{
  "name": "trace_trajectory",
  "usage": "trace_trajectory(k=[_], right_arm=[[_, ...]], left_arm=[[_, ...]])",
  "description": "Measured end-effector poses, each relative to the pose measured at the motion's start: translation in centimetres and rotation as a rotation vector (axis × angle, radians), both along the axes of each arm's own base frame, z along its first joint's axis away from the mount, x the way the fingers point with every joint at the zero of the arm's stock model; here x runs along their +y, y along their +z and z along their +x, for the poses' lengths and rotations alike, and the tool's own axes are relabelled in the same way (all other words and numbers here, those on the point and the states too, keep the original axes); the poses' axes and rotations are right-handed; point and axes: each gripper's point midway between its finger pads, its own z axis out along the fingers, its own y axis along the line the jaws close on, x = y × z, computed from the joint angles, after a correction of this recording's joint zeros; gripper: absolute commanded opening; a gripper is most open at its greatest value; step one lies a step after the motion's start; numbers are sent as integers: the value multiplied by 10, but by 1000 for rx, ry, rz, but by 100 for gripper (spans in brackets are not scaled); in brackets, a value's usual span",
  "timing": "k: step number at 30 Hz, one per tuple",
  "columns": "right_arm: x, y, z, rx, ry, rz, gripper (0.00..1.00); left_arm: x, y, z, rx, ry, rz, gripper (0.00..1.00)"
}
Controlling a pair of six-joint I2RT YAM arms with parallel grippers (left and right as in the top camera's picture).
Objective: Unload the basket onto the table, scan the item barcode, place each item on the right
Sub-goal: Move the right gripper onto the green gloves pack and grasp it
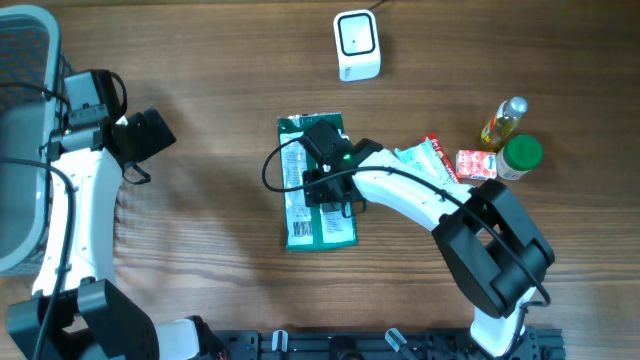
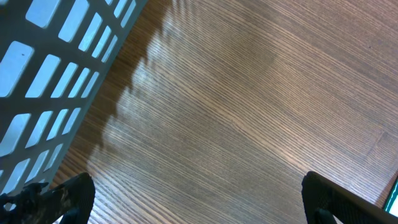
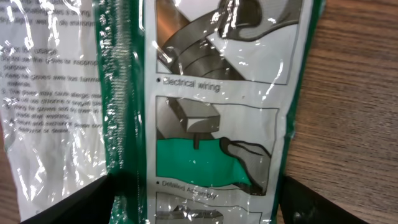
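A green and white plastic packet point(image 1: 300, 215) printed with text and pictures lies flat on the wooden table, in the middle. My right gripper point(image 1: 325, 185) is down on it. In the right wrist view the packet point(image 3: 211, 124) fills the frame, and the right gripper point(image 3: 196, 199) stands open, its jaws wide. One finger rests over the packet's green seam and the other sits at its right edge. A barcode shows in the overhead view. A white scanner point(image 1: 357, 45) stands at the far edge. My left gripper point(image 1: 150, 135) hangs open over bare wood at the left point(image 2: 199, 196), holding nothing.
A grey slotted basket point(image 1: 20, 150) stands at the left edge, and also shows in the left wrist view point(image 2: 50, 62). At the right are an oil bottle point(image 1: 503, 122), a green-lidded jar point(image 1: 520, 155), a small red box point(image 1: 476, 163) and a red and white packet point(image 1: 430, 155).
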Motion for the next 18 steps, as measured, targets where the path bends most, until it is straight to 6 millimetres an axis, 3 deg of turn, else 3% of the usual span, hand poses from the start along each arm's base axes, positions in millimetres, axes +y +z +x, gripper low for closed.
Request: trace_trajectory(k=[8,11,18], right_arm=[[2,4,5,-6,-19,-5,93],[8,13,15,-37,-26,8,94],[8,12,13,-43,-31,-10,95]], left_arm=[[0,0,0,0,1,0,100],[0,0,0,0,1,0,100],[0,0,0,0,1,0,100]])
